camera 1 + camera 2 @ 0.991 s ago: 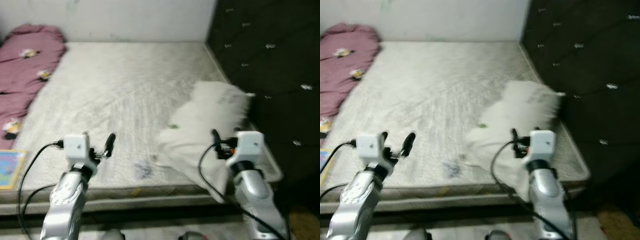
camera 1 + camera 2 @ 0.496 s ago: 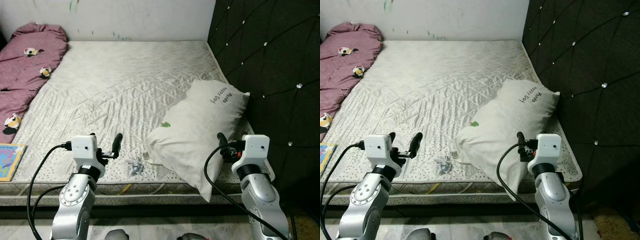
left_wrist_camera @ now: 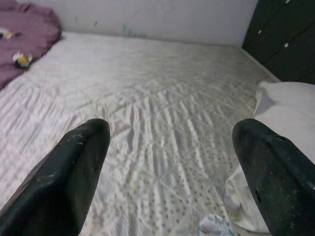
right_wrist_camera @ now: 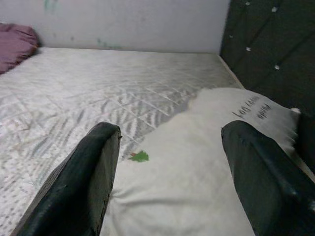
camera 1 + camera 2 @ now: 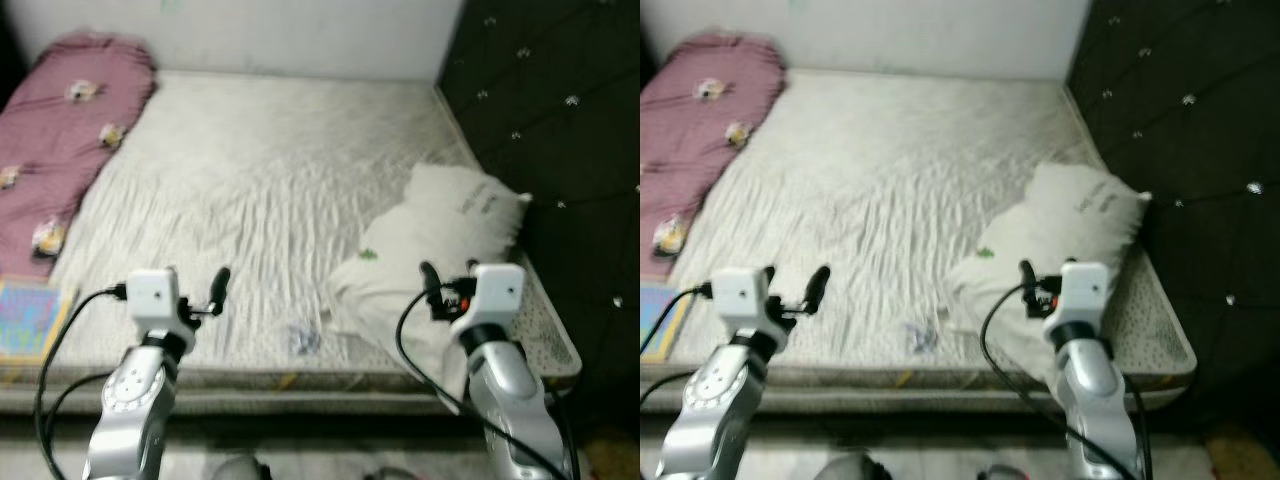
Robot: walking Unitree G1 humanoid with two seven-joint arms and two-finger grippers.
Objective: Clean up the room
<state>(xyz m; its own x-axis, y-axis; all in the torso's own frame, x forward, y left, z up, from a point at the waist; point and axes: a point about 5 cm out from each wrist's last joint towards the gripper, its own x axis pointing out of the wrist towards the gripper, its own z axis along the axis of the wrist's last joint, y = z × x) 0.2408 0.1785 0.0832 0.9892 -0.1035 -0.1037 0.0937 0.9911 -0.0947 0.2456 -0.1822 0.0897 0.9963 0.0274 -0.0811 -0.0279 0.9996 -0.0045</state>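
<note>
Now both spread wide, left gripper [image 3: 170, 162] and right gripper [image 4: 170, 162] hover over the mattress [image 5: 270, 180] (pillow [image 5: 440, 250] nearby).

The left gripper [image 3: 167, 167] and right gripper [image 4: 167, 172] are hovering side by side at the near edge of the mattress [image 5: 270, 180]. A pillow [image 5: 440, 240] is lying just ahead of the right gripper, against the headboard [image 5: 560, 110] to its right. A small crumpled scrap [image 5: 303, 338] is sitting between the grippers. A blanket [image 5: 70, 130] is lying far left of the left gripper, a book [image 5: 25, 320] nearer.
</note>
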